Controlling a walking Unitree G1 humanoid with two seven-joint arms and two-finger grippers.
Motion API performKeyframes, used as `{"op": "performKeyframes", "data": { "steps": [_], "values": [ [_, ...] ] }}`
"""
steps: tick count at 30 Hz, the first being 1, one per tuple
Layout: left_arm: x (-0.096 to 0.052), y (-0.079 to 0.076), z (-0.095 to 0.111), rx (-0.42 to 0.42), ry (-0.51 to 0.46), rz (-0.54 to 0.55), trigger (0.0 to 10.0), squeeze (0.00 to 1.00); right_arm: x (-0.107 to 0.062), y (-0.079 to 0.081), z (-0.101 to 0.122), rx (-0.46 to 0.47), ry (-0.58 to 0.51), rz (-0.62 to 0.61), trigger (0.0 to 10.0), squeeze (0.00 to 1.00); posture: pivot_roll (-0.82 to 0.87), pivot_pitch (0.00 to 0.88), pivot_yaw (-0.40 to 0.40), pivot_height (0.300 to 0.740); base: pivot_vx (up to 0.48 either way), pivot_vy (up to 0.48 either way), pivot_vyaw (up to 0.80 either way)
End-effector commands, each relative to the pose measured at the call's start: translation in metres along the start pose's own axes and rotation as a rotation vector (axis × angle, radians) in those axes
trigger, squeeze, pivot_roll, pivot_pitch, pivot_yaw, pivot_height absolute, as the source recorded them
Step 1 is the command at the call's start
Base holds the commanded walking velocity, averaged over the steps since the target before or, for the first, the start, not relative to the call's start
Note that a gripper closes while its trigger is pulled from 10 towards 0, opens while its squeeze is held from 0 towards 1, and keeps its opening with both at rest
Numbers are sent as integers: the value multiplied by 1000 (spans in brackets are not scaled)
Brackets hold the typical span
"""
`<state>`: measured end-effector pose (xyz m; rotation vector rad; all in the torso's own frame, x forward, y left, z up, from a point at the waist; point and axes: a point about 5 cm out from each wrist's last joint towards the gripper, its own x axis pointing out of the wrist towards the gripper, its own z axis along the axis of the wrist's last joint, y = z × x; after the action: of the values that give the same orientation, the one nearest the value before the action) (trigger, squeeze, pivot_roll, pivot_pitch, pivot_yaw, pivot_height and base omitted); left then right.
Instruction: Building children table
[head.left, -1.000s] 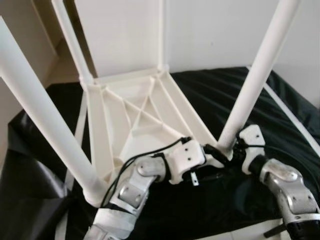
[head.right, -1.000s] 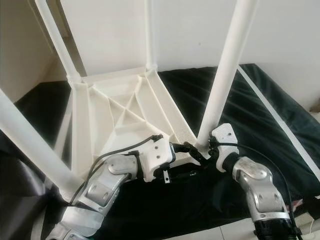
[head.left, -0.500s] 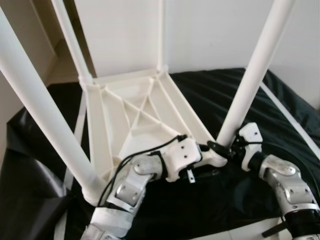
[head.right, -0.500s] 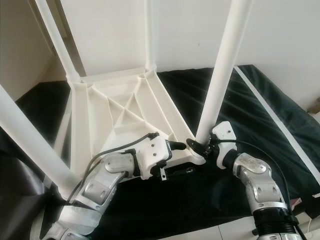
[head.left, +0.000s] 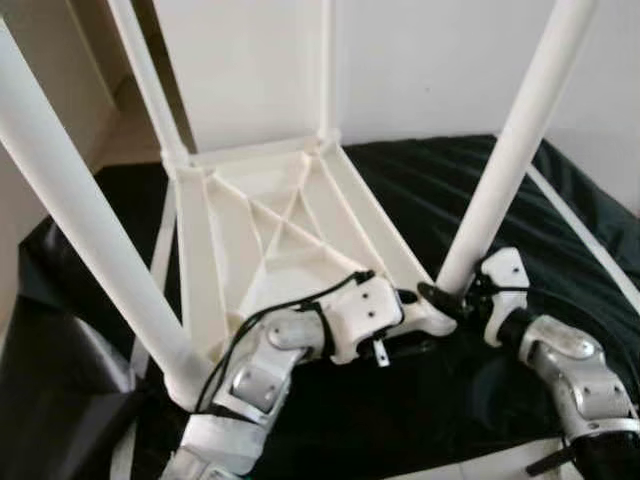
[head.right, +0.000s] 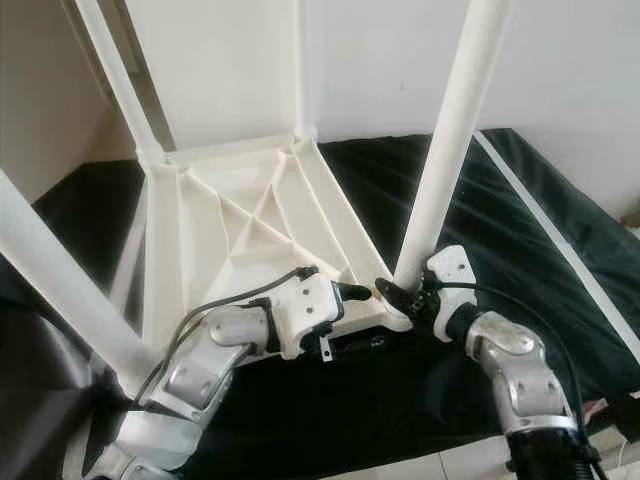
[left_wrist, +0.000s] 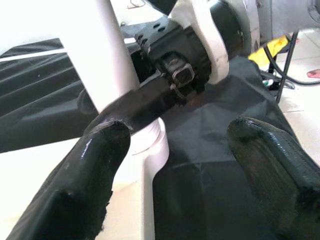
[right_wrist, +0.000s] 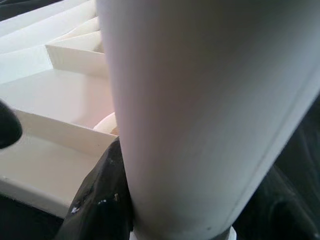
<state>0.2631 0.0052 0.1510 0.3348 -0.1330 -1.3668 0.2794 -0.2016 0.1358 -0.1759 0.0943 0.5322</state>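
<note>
The right gripper (head.right: 402, 293) still has its fingers around the near white plastic tube leg (head.right: 450, 150). The left gripper (head.right: 362, 293) keeps its jaws spread at the upturned white ribbed tabletop (head.right: 240, 225), holding nothing.

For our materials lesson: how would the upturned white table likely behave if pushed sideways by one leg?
The table looks like hollow ribbed plastic, so probably light and stiff. Resting on loose black sheeting, it may slide. The long leg gives leverage, so it might tip.
</note>
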Motion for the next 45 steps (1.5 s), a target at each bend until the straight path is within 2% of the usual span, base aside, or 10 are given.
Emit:
{"op": "performKeyframes", "data": {
  "steps": [1,3,7,10,11,14,18,36,37,45],
  "values": [
    [0,9,-1,3,5,142,10000,0,-2,2,-8,5,59,-79,10000,0,-76,7,8,740,0,0,0],
    [0,11,0,2,-4,150,10000,0,-2,13,-15,35,110,-208,10000,0,-80,9,3,740,0,0,0],
    [2,12,1,4,-10,162,10000,0,-2,23,-20,71,137,-324,10000,0,-80,9,1,740,0,0,0],
    [5,14,4,2,-26,172,10000,0,-4,34,-23,179,150,-560,10000,0,-89,9,3,740,0,0,0],
    [5,14,4,2,-26,172,10000,0,-4,34,-23,179,150,-560,10000,0,-89,9,3,740,0,0,0],
    [8,13,6,8,-32,161,10000,0,-6,48,-27,310,167,-720,10000,0,-92,12,1,740,0,0,0],
    [9,13,7,12,-36,153,10000,0,-5,57,-25,306,189,-719,10000,0,-99,14,7,740,0,0,0],
    [11,14,7,16,-39,146,10000,0,-1,72,-18,347,174,-669,10000,0,-91,15,-6,740,0,0,0],
    [10,15,7,18,-38,148,10000,0,0,74,-14,336,153,-645,10000,1000,-89,9,-12,740,0,0,0],
    [11,15,7,26,-39,146,10000,0,4,74,-4,307,84,-571,10000,1000,-92,0,-13,740,0,0,0]
  ]
}}
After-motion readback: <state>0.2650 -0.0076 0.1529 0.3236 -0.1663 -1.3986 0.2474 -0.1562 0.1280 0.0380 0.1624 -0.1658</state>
